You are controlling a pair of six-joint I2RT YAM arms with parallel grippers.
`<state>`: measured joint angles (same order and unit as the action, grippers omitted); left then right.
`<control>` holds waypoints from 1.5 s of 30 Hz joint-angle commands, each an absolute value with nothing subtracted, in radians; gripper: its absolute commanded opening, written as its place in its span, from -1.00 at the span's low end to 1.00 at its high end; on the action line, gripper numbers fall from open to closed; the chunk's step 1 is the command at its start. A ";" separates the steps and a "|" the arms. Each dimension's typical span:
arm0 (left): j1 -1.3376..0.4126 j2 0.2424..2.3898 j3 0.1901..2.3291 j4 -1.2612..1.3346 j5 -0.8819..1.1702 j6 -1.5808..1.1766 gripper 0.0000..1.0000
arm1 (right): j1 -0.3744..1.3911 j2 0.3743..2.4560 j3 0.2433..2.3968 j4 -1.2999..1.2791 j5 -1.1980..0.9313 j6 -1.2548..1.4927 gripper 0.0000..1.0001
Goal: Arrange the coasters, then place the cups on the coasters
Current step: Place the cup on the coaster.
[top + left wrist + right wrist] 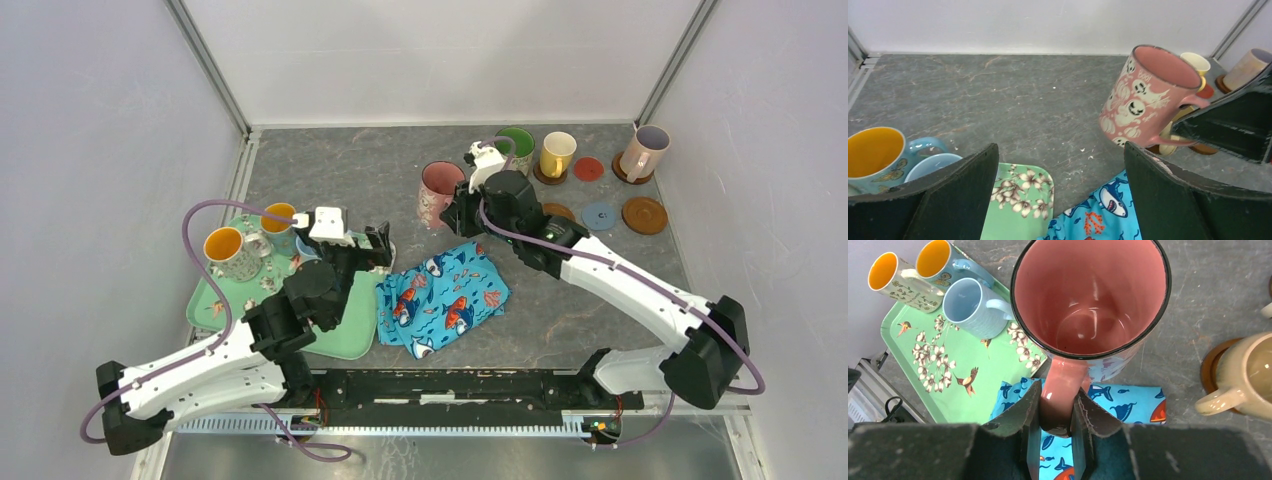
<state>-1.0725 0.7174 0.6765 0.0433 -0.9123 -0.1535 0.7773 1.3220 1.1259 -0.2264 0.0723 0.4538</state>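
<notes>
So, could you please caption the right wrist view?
Right hand grips the pink mug by its handle, above the fish-print cloth.

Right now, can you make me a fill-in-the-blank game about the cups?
The right gripper holds the pink cup by its ____.
The left gripper is ____.
The tray carries ____ cups.
The red coaster has ____ cup on it.
Missing words: handle, open, three, no.
</notes>
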 commanded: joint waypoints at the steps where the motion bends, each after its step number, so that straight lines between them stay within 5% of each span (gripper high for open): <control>1: -1.070 0.704 0.742 -0.053 -0.966 -0.177 0.99 | 0.781 1.236 1.210 -0.062 0.089 0.350 -1.00; 18: -1.043 0.860 0.909 -0.155 -0.835 -0.136 0.99 | 0.658 1.176 1.277 -0.161 0.233 0.213 -1.00; 30: -0.689 1.035 1.030 -0.243 -0.330 -0.285 0.99 | 0.367 1.111 1.234 -0.173 0.281 0.179 -1.00; 45: -0.666 0.963 0.909 -0.110 -0.344 -0.233 0.99 | 0.048 1.153 1.100 0.038 0.215 0.186 -1.00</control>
<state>-0.6697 1.0004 0.9348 -0.1955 -0.3561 -0.2180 0.0940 1.1599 1.0954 -0.2367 0.2367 0.2008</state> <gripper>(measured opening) 0.994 0.276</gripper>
